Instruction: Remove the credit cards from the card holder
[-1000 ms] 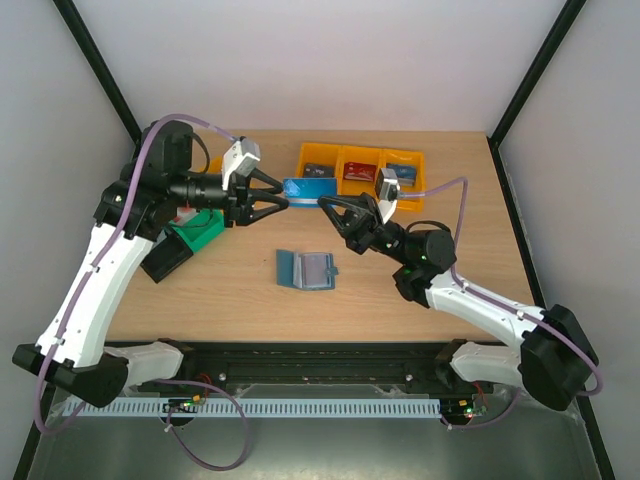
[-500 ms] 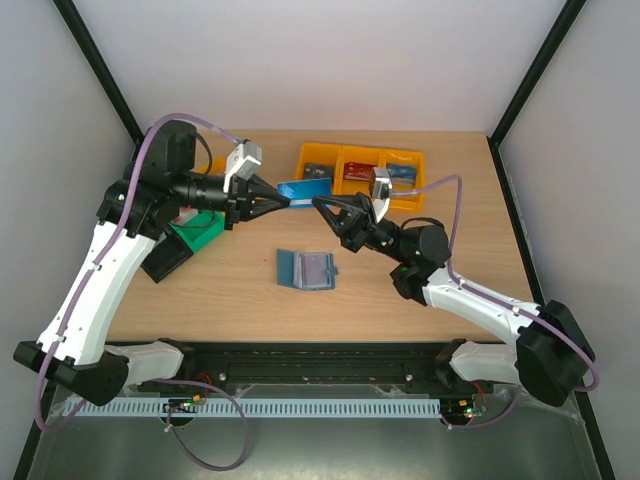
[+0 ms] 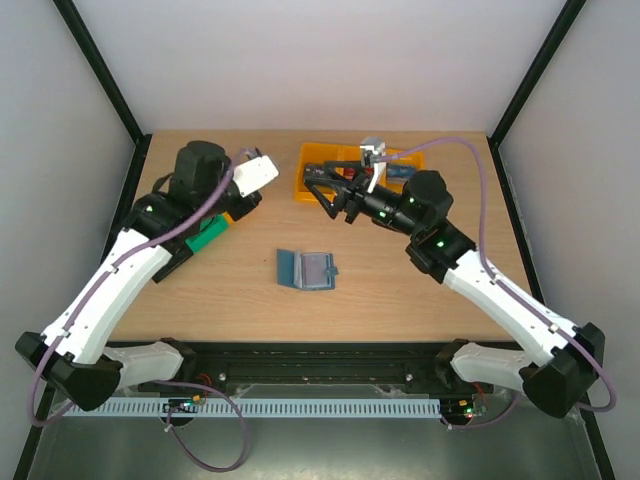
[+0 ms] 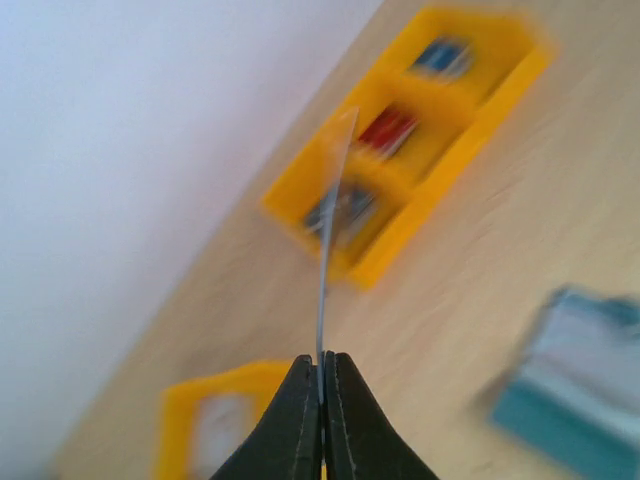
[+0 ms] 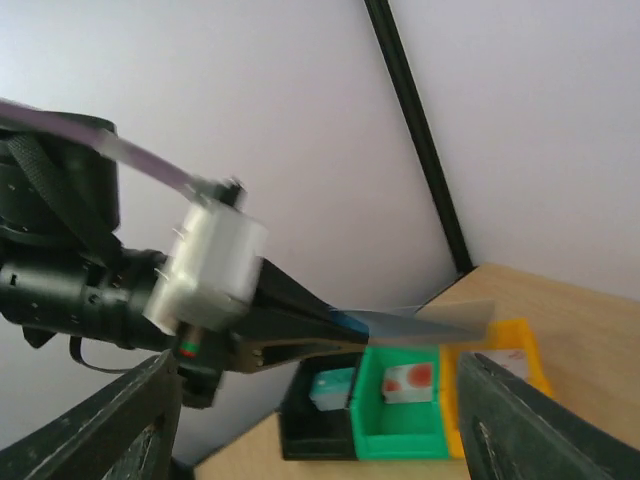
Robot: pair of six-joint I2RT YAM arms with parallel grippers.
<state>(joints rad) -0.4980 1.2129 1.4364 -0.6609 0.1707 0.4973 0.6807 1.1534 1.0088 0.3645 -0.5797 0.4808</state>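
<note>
Handover done: the left gripper (image 4: pixel 322 362) clamps the credit card (image 4: pixel 334 200) alone, swinging toward nine o'clock; the right gripper (image 3: pixel 320 195), jaws now apart, has let go, so one card is out

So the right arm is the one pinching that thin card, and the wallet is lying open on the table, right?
Not quite. It is the left gripper that is pinching the card, as the left wrist view shows; the right gripper is open and holds nothing. The wallet does lie open on the table.
</note>
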